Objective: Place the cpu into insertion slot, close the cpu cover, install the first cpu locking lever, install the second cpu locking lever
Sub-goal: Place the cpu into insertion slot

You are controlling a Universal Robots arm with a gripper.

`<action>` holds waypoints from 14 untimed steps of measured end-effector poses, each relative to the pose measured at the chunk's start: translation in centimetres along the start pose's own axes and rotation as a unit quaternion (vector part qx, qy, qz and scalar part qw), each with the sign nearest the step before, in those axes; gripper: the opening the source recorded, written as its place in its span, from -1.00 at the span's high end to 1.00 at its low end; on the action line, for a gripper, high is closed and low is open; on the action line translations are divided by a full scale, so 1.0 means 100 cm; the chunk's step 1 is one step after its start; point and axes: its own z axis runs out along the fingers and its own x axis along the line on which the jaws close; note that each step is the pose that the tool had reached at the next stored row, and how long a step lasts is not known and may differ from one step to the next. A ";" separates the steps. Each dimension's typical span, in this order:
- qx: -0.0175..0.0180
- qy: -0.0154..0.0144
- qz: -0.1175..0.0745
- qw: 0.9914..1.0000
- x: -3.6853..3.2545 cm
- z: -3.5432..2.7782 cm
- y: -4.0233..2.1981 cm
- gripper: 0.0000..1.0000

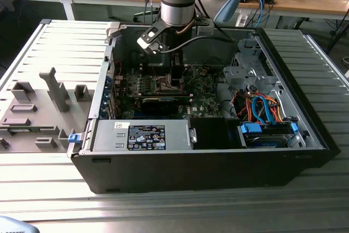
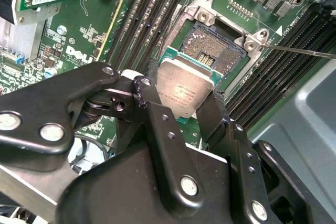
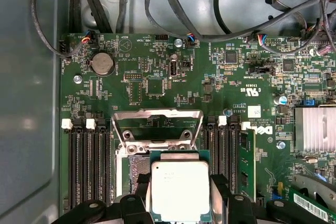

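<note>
1. The gripper (image 2: 181, 98) has its black fingers (image 2: 157, 124) closed on two opposite edges of the cpu (image 3: 179, 190), silver top showing.
2. The chip overlaps the near edge of the exposed insertion slot (image 2: 212, 51).
3. Beyond, the cpu cover (image 3: 157, 113) stands swung up off the socket on the green motherboard (image 3: 157, 77), inside the open computer case (image 1: 218, 162).

"Is the insertion slot (image 2: 212, 51) free to enter?"

"I see it open, with the cpu cover (image 3: 157, 113) raised at one edge. Memory slots (image 3: 86, 171) flank both sides, and a thin lever (image 2: 299, 51) juts beside one corner."
</note>
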 end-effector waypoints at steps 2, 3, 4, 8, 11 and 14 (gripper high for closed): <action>0.000 0.000 0.000 1.000 0.0002 0.0006 -0.0001 -0.08; 0.000 0.000 0.000 1.000 0.0002 0.0007 -0.0001 -0.08; 0.000 0.000 0.000 1.000 0.0003 0.0009 -0.0001 -0.08; 0.000 0.000 0.000 1.000 0.0003 0.0016 -0.0001 -0.08; 0.000 0.001 0.000 1.000 0.0004 0.0022 -0.0001 -0.08; 0.000 0.001 0.000 1.000 0.0008 0.0029 -0.0001 -0.08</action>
